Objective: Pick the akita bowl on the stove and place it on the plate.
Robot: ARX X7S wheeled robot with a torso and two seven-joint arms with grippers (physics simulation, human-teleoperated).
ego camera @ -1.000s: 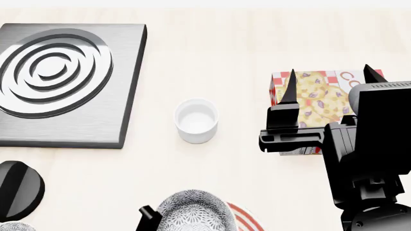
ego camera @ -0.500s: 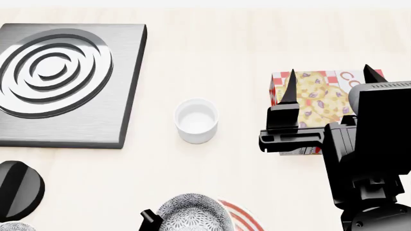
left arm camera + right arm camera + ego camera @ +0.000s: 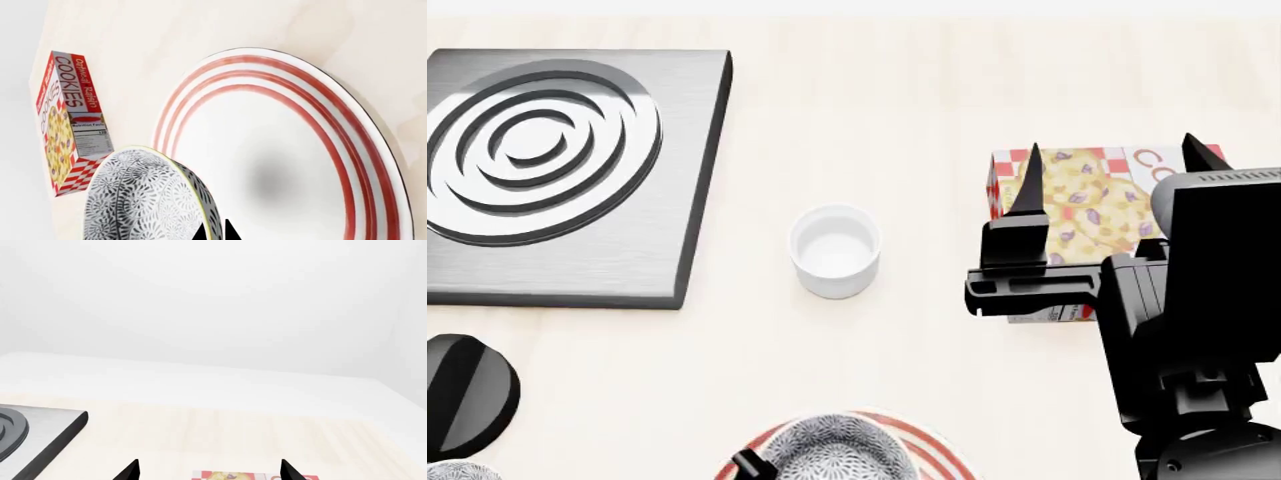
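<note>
A pale wooden counter [image 3: 868, 110] carries a dark-grey square metal stove [image 3: 567, 170] far left, a plain white cup [image 3: 834, 250] centrally, a cookie box [image 3: 1081, 205] right, a red-ringed white plate [image 3: 293, 150] near, and a black knob [image 3: 465, 395] near left.

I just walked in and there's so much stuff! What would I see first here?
Probably the big black right gripper, raised open at the right of the head view, in front of the bright cookie box. Next, the grey stove with its black rings, empty, at the far left. Down at the near edge, the speckled akita bowl in the left gripper hangs over the red-ringed plate.
</note>
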